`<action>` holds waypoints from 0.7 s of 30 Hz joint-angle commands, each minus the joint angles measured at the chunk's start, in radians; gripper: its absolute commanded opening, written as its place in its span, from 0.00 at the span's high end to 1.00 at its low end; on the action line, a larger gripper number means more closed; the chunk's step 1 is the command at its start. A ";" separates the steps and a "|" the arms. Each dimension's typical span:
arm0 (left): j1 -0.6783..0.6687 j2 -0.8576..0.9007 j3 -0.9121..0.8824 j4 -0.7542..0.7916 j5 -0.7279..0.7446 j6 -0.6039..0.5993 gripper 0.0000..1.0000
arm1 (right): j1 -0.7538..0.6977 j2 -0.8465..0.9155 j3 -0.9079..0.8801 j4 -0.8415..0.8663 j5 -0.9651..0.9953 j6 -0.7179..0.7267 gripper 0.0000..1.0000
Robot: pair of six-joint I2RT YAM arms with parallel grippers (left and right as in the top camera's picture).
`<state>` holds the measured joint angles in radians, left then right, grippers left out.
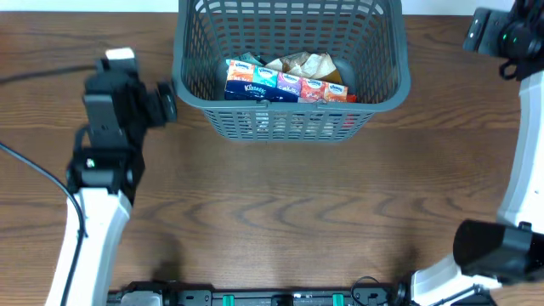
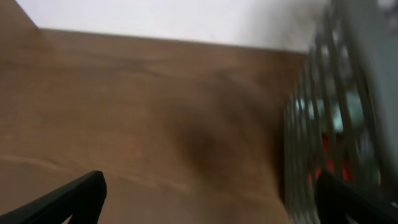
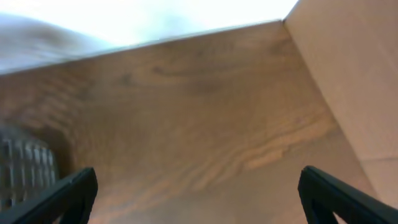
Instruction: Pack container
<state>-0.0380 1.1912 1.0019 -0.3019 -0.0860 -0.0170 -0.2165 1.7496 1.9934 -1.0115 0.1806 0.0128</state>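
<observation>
The container (image 1: 387,89), a dark grey-blue basket with slotted walls, stands at the back middle of the table. Inside lie a row of Kleenex tissue packs (image 1: 285,85) and crumpled snack packs (image 1: 306,65). My left gripper (image 2: 208,196) is open and empty, just left of the container, whose wall shows in the left wrist view (image 2: 339,112). In the overhead view the left gripper (image 1: 163,102) points at the basket's left wall. My right gripper (image 3: 199,190) is open and empty over bare wood right of the container, whose wall shows in the right wrist view (image 3: 22,165). The right wrist (image 1: 501,34) is at the back right.
A pale vertical panel (image 3: 348,81) rises at the table's right edge. The table's back edge (image 2: 174,37) lies close beyond both grippers. A black cable (image 1: 34,166) runs at the left. The right arm's base (image 1: 497,246) stands at the front right.
</observation>
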 commanded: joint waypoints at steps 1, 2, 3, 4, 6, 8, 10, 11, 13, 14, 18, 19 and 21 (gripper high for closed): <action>-0.026 -0.098 -0.053 -0.005 0.026 0.011 0.01 | 0.004 -0.129 -0.208 0.079 0.010 0.057 0.03; -0.032 -0.117 -0.061 -0.012 0.026 0.021 0.01 | 0.004 -0.170 -0.287 0.124 -0.001 0.068 0.02; -0.039 -0.140 -0.066 -0.025 0.026 0.023 0.01 | 0.004 -0.204 -0.354 0.163 -0.012 0.078 0.02; -0.045 -0.161 -0.066 -0.043 0.026 0.023 0.01 | 0.004 -0.246 -0.431 0.208 -0.026 0.092 0.01; -0.057 -0.201 -0.066 -0.078 0.026 0.023 0.01 | 0.004 -0.316 -0.563 0.278 -0.044 0.127 0.01; -0.070 -0.236 -0.066 -0.111 0.026 0.024 0.01 | 0.004 -0.383 -0.688 0.335 -0.056 0.161 0.01; -0.081 -0.270 -0.066 -0.140 0.026 0.024 0.01 | 0.006 -0.439 -0.789 0.372 -0.058 0.178 0.01; -0.085 -0.284 -0.067 -0.151 0.026 0.024 0.01 | 0.008 -0.460 -0.824 0.384 -0.058 0.178 0.01; -0.094 -0.312 -0.071 -0.171 0.026 0.023 0.01 | 0.010 -0.499 -0.882 0.396 -0.058 0.191 0.01; -0.099 -0.329 -0.080 -0.180 0.026 0.019 0.01 | 0.011 -0.518 -0.904 0.395 -0.058 0.202 0.01; -0.127 -0.409 -0.154 -0.179 0.027 0.019 0.01 | 0.026 -0.590 -0.970 0.391 -0.058 0.212 0.01; -0.129 -0.428 -0.171 -0.176 0.027 0.019 0.01 | 0.032 -0.606 -0.982 0.386 -0.058 0.212 0.01; -0.129 -0.455 -0.192 -0.177 0.026 0.020 0.01 | 0.042 -0.630 -0.999 0.378 -0.057 0.223 0.01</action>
<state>-0.1604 0.7719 0.8444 -0.4751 -0.0616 -0.0029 -0.2012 1.1702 1.0180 -0.6300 0.1272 0.1997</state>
